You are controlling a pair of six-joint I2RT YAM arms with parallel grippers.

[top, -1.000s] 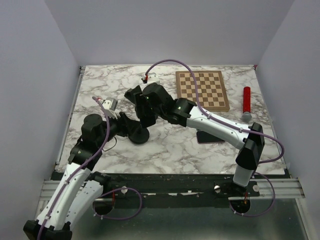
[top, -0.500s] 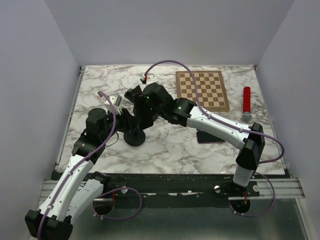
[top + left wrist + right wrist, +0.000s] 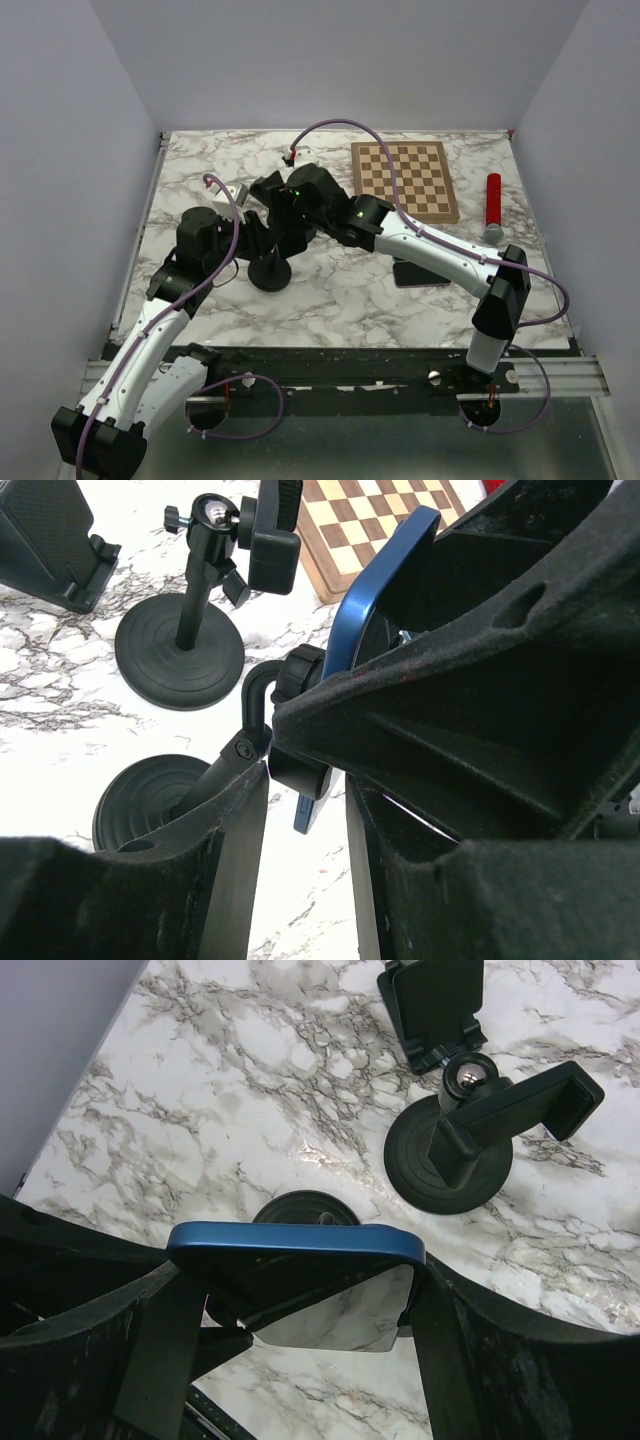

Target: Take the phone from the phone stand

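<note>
Phone point(image 3: 295, 1248), blue, clamped in right claw point(image 3: 300, 1300), left claw point(image 3: 305, 830) at phone stand point(image 3: 140, 805), grip unclear

Chessboard point(image 3: 405, 180) far side; red tube point(image 3: 493, 198) to its right.

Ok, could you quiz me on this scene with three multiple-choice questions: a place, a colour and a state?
1. Where on the table is the chessboard? A) far right part B) near left corner C) under the left arm
2. What colour is the phone's edge? A) red B) blue C) green
3. How is the phone now? A) flat on the table B) leaning on the chessboard C) gripped by the right hand
Answers: 1 A, the overhead view shows it far and right; 2 B, both wrist views show blue; 3 C, a finger meets each end in the right wrist view.
</note>
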